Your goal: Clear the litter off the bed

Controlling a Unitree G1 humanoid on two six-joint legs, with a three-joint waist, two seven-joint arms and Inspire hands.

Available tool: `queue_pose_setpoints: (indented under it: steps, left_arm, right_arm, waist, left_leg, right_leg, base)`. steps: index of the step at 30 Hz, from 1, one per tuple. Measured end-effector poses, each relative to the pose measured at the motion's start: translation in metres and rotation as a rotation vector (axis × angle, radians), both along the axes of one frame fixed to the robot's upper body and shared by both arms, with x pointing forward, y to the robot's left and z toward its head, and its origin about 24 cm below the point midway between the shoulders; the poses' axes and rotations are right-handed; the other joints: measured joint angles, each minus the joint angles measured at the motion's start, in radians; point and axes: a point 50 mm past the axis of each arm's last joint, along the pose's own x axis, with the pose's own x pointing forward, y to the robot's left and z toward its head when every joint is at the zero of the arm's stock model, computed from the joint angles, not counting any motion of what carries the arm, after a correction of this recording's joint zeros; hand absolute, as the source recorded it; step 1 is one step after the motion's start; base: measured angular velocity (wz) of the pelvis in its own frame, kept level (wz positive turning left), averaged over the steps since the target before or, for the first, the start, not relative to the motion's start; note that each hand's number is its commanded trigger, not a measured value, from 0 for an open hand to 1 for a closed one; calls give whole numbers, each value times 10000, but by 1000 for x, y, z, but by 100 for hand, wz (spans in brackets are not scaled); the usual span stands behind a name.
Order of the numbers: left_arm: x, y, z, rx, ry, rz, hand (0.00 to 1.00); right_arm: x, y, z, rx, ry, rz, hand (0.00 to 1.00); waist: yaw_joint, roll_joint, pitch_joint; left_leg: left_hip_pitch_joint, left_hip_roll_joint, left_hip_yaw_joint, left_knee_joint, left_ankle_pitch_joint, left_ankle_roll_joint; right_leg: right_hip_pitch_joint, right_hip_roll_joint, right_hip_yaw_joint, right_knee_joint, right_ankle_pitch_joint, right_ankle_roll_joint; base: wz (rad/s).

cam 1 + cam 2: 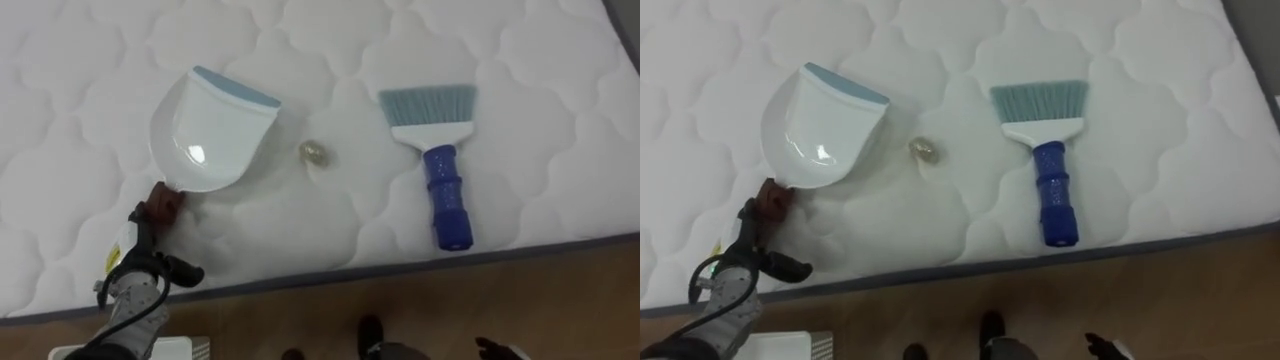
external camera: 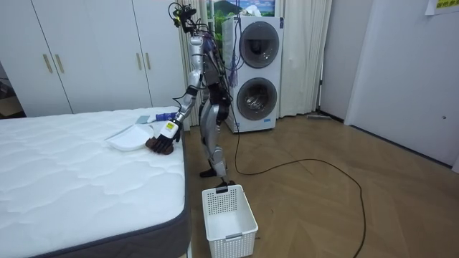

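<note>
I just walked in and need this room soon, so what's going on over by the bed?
The robot stands at the side of the mattress, with its left robot hand at the reddish handle end of a white dustpan lying on it. A small crumpled scrap lies just right of the pan, and a blue-handled brush lies untouched further right. A white basket stands on the floor beside the bed.

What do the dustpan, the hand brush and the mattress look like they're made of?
Dustpan: probably glossy white plastic, going by the light glint in its scoop; pale blue lip, perhaps rubber.
Hand brush: blue ridged handle, likely plastic, with soft-looking grey-blue bristles.
Mattress: white quilted fabric, matte, stitched in puffed shapes.
</note>
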Motion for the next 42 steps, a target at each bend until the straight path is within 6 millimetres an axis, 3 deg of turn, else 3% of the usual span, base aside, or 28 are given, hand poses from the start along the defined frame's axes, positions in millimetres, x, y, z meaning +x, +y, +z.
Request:
queue_pose_setpoints:
  steps: [9,10,11,13,21,42]
  left_arm:
    - [1,3,1,43,200,181,0]
    - [1,4,1,-54,185,293,45]
    - [1,4,1,-71,193,326,60]
    - [2,4,1,-184,173,458,100]
    - [3,25,10,-206,-157,1281,100]
    - [0,19,4,-605,88,1585,100]
  right_arm:
    - [1,0,0,77,-44,-142,0]
    - [2,0,0,87,-50,-156,0]
    - [2,1,0,102,-60,-182,0]
    - [2,1,0,128,-29,-295,0]
    - [5,4,1,86,-170,-372,0]
    - [6,4,1,273,-363,-1141,0]
  waist:
    - [-13,3,2]
    - [-35,3,2]
    - [-44,3,2]
    - [-70,3,2]
    - [-243,2,2]
    - [-290,-11,-3]
  left_leg:
    - [-20,30,156,-4,-1,26]
    - [-18,34,162,-2,-3,29]
    - [-18,37,168,-1,-3,29]
    - [-17,48,206,0,-3,30]
    - [-62,29,254,-40,-17,55]
    - [-47,-43,256,-106,-15,84]
  right_leg:
    - [-110,64,206,-4,115,-3]
    - [-113,70,214,-1,122,-5]
    - [-114,74,221,-1,126,-5]
    - [-128,82,241,5,141,-11]
    - [-247,109,366,32,208,7]
    - [-279,66,418,-9,245,62]
  base:
    - [-7]
    - [0]
    - [0]
    - [0]
    - [-2]
    - [0]
